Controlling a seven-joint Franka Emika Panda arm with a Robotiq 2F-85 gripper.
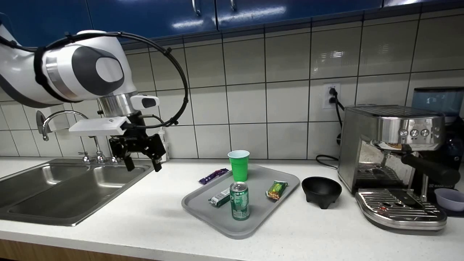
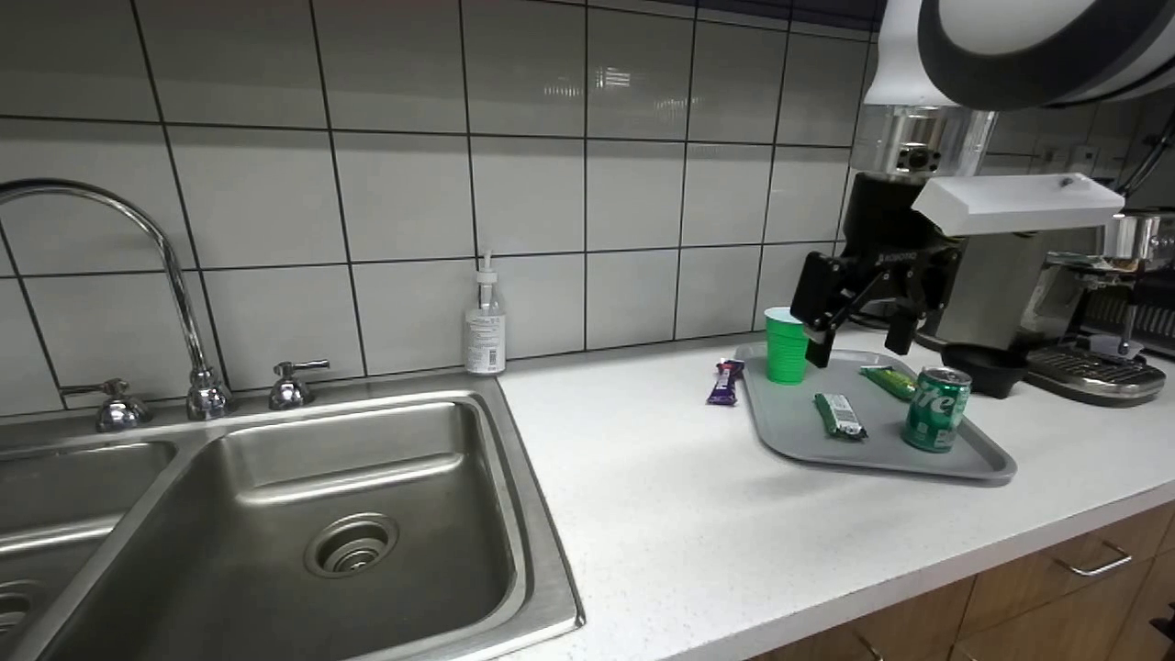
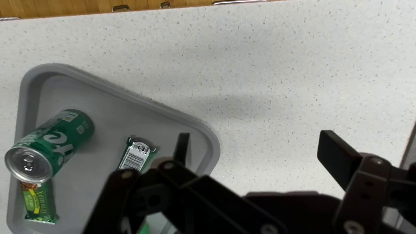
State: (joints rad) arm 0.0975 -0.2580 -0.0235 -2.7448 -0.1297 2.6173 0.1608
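Black fingers (image 3: 338, 159) of my pincer (image 3: 254, 143) are occupying the near foreground of the wrist view. I am reading them as spread wide with nothing between the tips; in both exterior views the pincer is hanging well above the desk (image 1: 156, 206), touching nothing. Through its gap I am seeing the desk surface just beside the tray (image 3: 107, 113), at its corner nearest the sink (image 2: 531, 514).

Controlling relation: the green-and-white wrapped bar (image 3: 136, 156) is lying on the tray near that corner, below the pincer and to its side away from the sink. Its long axis is running steeply across the line joining the fingertips, with one end pointing toward the desk's front edge; the pincer is itself hiding the opposite end in the wrist view.

Surrounding items: the green can (image 1: 239, 203) is standing upright by the tray's front corner. The yellow-green wrapper (image 1: 277, 190) is lying near the tray edge facing away from the sink. The green cup (image 1: 239, 166) is standing near the back corner. The purple wrapper (image 1: 214, 176) is lying on the desk, just beside the edge joining the sink-side and back corners; I am not seeing whether they are touching.
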